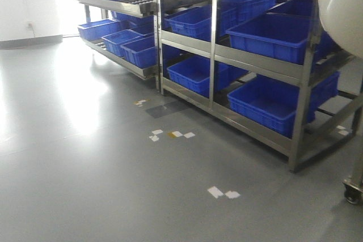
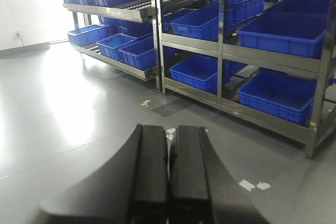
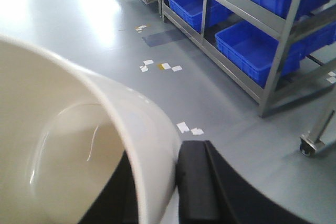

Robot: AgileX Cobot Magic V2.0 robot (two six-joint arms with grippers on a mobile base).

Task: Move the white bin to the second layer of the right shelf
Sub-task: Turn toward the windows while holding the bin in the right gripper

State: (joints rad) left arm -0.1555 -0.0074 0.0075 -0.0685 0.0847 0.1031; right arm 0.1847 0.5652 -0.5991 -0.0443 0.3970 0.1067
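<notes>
The white bin (image 3: 63, 129) fills the left of the right wrist view, hanging in the air and tilted so that its hollow inside shows. My right gripper (image 3: 160, 157) is shut on the bin's wall, with one black finger (image 3: 197, 182) outside and the other inside. In the front view a curved part of the white bin (image 1: 343, 9) shows at the top right corner, in front of the steel rack. The rack's middle level (image 1: 258, 63) has a flat steel front bar and carries blue crates. My left gripper (image 2: 170, 129) is shut on nothing, above the grey floor.
Two steel racks (image 1: 212, 38) loaded with several blue crates (image 1: 272, 35) run along the back and right. A caster wheel (image 1: 353, 194) of another frame stands at the far right. White tape marks (image 1: 223, 192) dot the grey floor.
</notes>
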